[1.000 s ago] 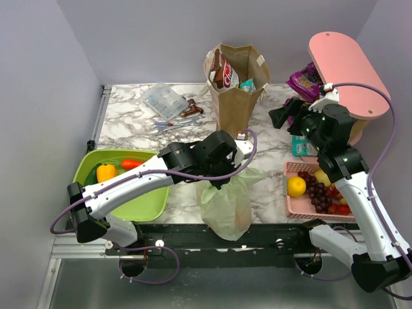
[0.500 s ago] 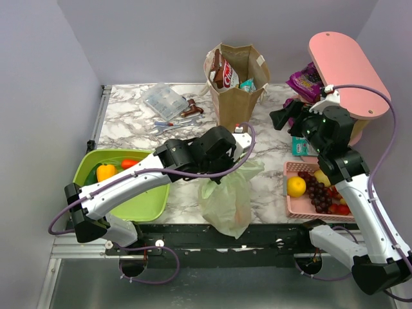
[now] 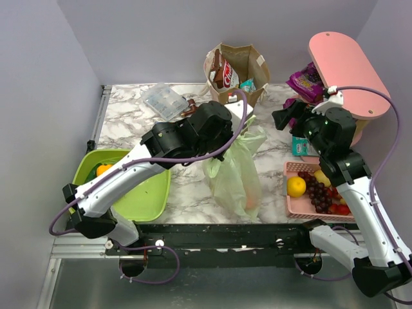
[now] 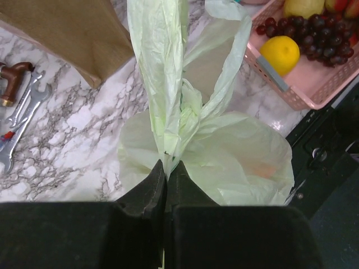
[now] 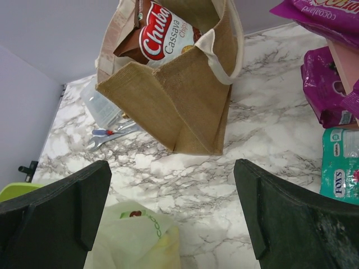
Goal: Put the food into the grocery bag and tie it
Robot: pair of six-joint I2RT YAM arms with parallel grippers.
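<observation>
The left gripper (image 4: 166, 165) has its jaws pressed together on one handle (image 4: 160, 67) of the pale green grocery bag (image 3: 235, 177), and this handle is pulled up into a tight strip. The bag hangs over the marble table (image 3: 129, 122) near its front edge, between the green tub (image 3: 151, 199) and the pink basket (image 3: 291, 168), with something orange (image 4: 261, 168) showing through the plastic. The second handle (image 4: 233, 61) hangs as a loose loop just beside the first one. The right gripper (image 5: 174, 204) hovers with jaws spread wide and empty, near the brown bag (image 5: 179, 95). I think lifting the bag is the step in hand. To do it well, the left arm should keep lifting the bag steadily. The right gripper should stay clear of the loose loop, because thin plastic slips and tears easily.
</observation>
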